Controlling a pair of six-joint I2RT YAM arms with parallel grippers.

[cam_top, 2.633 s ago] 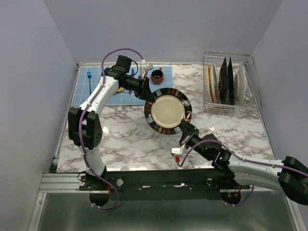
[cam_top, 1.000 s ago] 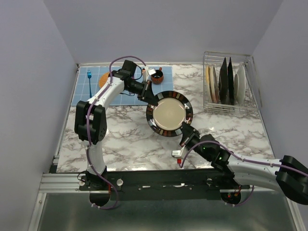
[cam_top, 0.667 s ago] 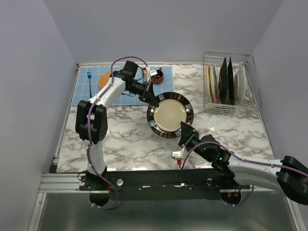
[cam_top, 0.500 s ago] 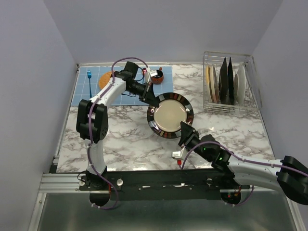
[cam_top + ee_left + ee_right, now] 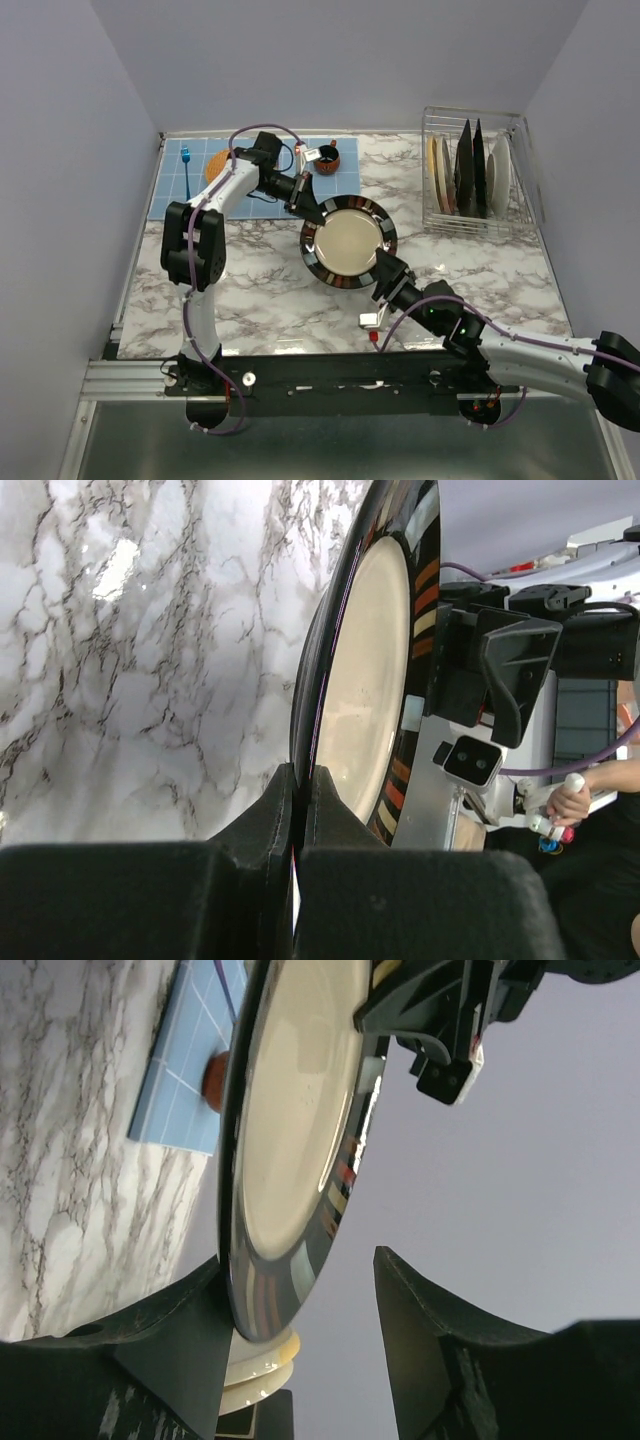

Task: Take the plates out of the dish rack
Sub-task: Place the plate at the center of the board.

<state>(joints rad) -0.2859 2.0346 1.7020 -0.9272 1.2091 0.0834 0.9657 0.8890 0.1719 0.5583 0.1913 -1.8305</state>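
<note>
A round black-rimmed beige plate [image 5: 348,243] is held about level over the marble table, between the two arms. My left gripper [image 5: 312,212] is shut on its upper-left rim; the left wrist view shows both fingers pinching the plate [image 5: 370,690] edge at my left gripper [image 5: 300,780]. My right gripper [image 5: 385,272] stands open at the lower-right rim. In the right wrist view the plate [image 5: 290,1130] edge lies against one finger, with a wide gap to the other across my right gripper [image 5: 300,1265]. The dish rack [image 5: 475,229] at the back right holds several upright plates [image 5: 470,170].
A blue mat [image 5: 190,185] lies at the back left with an orange woven disc [image 5: 214,165] on it. A small brown cup [image 5: 326,157] stands behind the held plate. The enclosure walls close in on both sides.
My right gripper was shut on the plate's lower rim and has opened. The left gripper keeps its hold, and the plate has shifted slightly left and nearer.
</note>
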